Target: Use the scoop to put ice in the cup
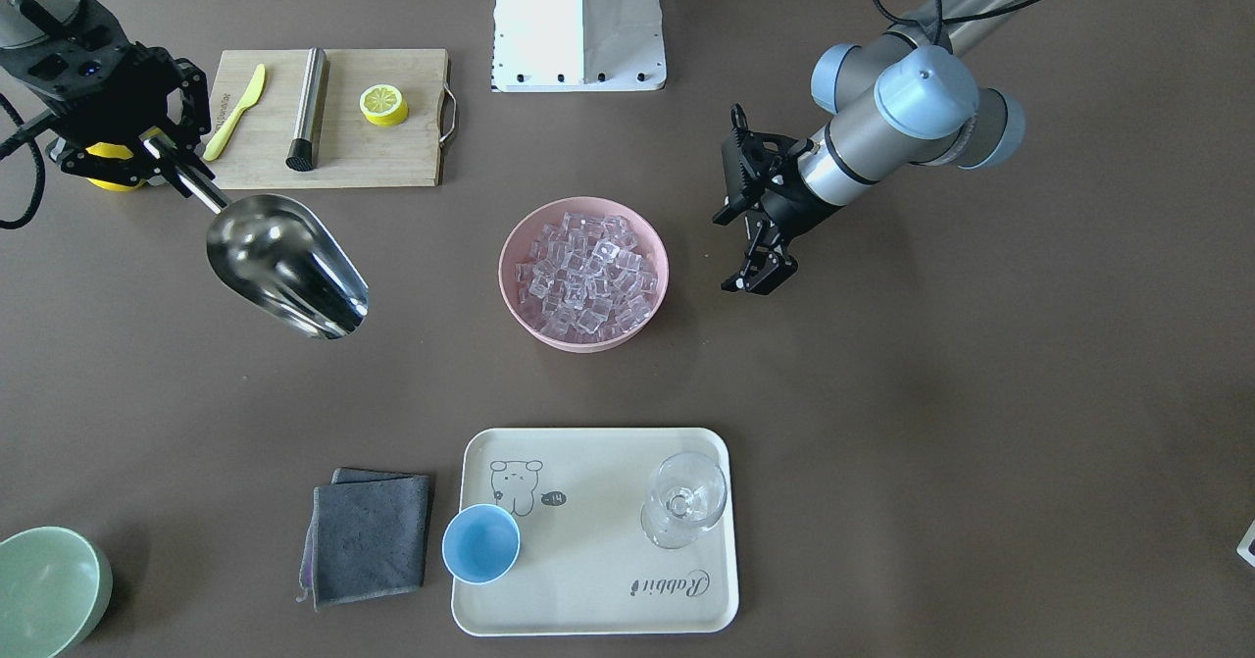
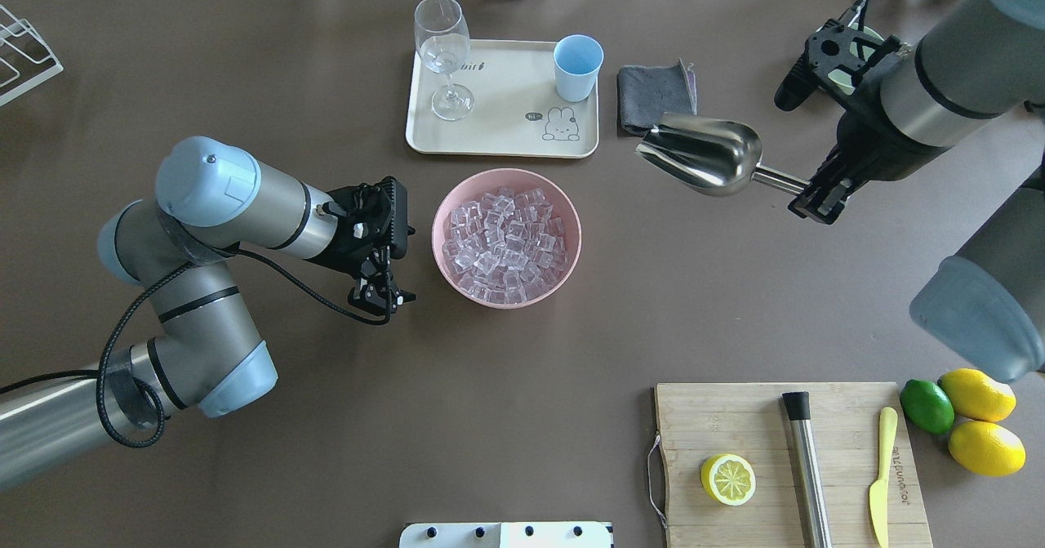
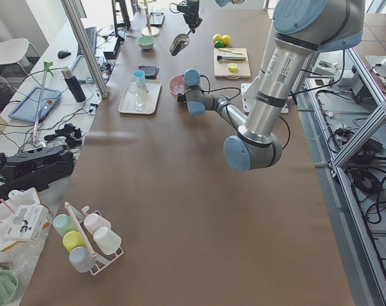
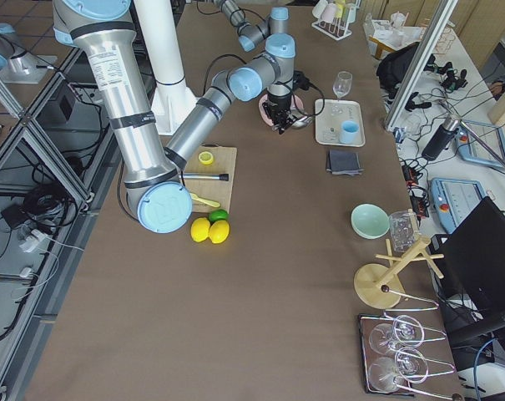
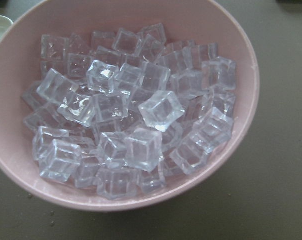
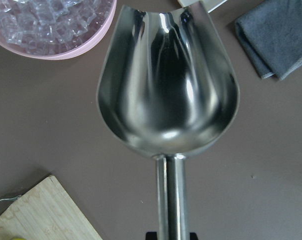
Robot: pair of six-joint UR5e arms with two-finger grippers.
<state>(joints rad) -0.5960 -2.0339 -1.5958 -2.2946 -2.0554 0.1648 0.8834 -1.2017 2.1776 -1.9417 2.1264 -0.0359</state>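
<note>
Right jaws grip the scoop [image 2: 702,154] aloft by its handle; left jaws, beside ice [image 2: 506,242], unreadable.

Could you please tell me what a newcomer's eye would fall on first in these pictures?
The shiny steel scoop stands out first: the right end effector holds it by its handle, empty, in the air to one side of the pink bowl. That bowl sits mid-table, heaped with clear ice. Farther from the robot, the light-blue cup stands empty on the cream tray.
</note>
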